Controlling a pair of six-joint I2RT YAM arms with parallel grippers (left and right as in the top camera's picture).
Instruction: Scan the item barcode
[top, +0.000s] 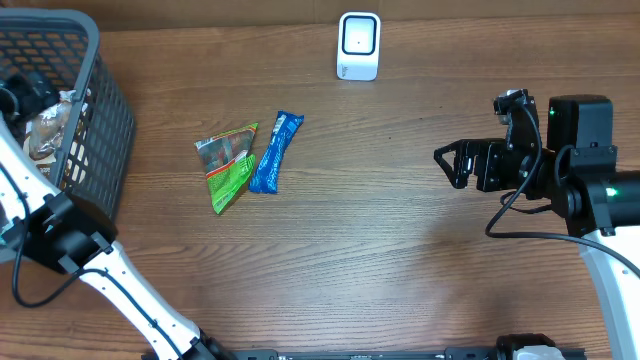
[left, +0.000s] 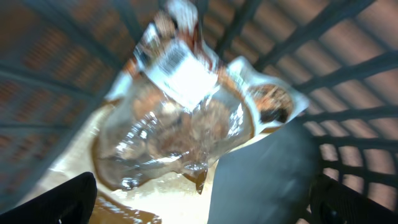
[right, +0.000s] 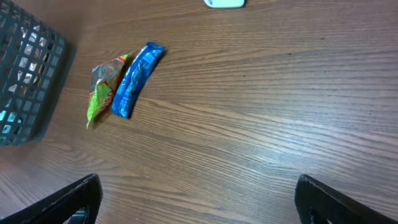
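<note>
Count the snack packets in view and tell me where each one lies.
3. A green packet and a blue packet lie side by side on the table; a clear packet lies in the basket, which may hide more.

The left wrist view is blurred: a clear crinkly plastic snack packet (left: 180, 134) lies in the dark grey slatted plastic basket (left: 348, 74), its white label (left: 186, 74) unreadable. The left gripper (left: 205, 202) shows only as dark tips cropped at the lower corners. Overhead, the basket at the left edge of the wooden table (top: 400, 250) is partly cut off by the frame
</note>
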